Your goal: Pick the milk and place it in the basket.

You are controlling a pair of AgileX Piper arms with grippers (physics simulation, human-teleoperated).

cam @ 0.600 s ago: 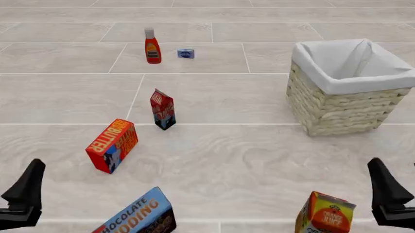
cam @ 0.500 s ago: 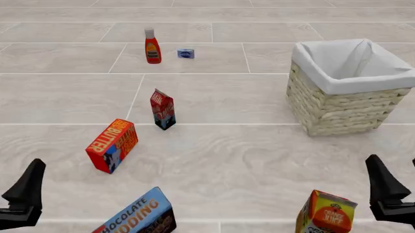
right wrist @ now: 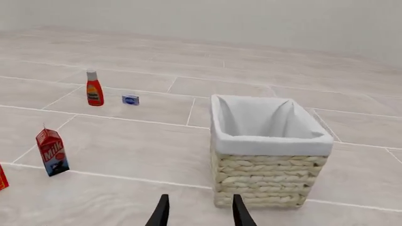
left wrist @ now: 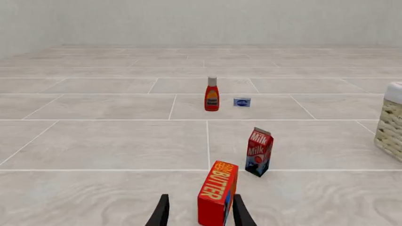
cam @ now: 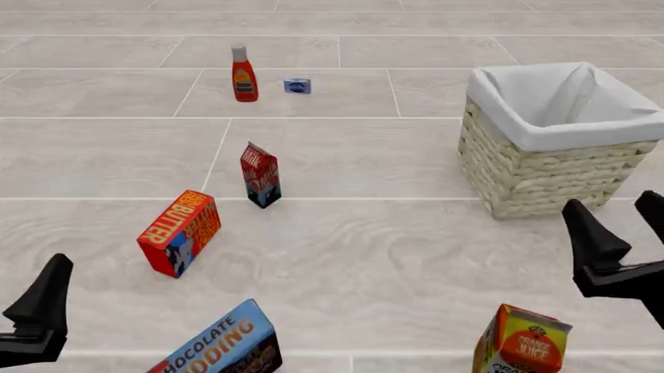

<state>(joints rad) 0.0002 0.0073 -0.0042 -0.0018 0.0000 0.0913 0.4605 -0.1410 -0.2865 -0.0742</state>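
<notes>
Our left gripper (left wrist: 199,216) has its jaws parted with nothing between them; in the left wrist view the two dark fingers stand on either side of the butter box (left wrist: 218,192), which lies farther ahead and is not touched. In the front view only one dark finger of this gripper (cam: 42,307) shows, low at the left edge of the worktop (cam: 363,256).

Our right gripper (right wrist: 199,214) likewise has its jaws spread and empty. It looks straight at the basket (right wrist: 269,176), which stands close ahead, its white liner folded over the rim and its inside bare. In the front view this gripper (cam: 623,245) hangs at the right edge, just on the near side of the basket (cam: 539,183) and above the orange juice carton (cam: 522,342).

The milk (cam: 260,175) stands upright on the worktop, left of centre, well apart from both of our grippers and from the basket. The butter box (cam: 179,233) sits near it, closer to us and to the left, tilted. A chocolate pudding box (cam: 223,346) lies at the near edge between our arms. Far across the worktop stand a red sauce bottle (cam: 244,74) and, just beside it, a small blue box (cam: 298,85).
</notes>
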